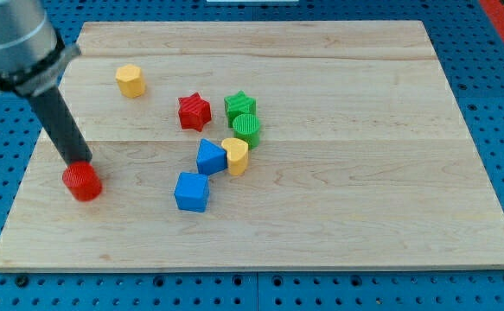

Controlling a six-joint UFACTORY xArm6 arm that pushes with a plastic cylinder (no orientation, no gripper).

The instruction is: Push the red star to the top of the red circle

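Where my tip (79,163) meets the red circle (82,183), contact is unclear.

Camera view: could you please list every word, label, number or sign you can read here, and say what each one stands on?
There is no readable text in this view.
The wooden board shows only grain.
The red star, red circle, yellow hexagon, green star, green circle, yellow heart and both blue blocks are unmarked.
My tip, touching the red circle's top edge, bears no label.
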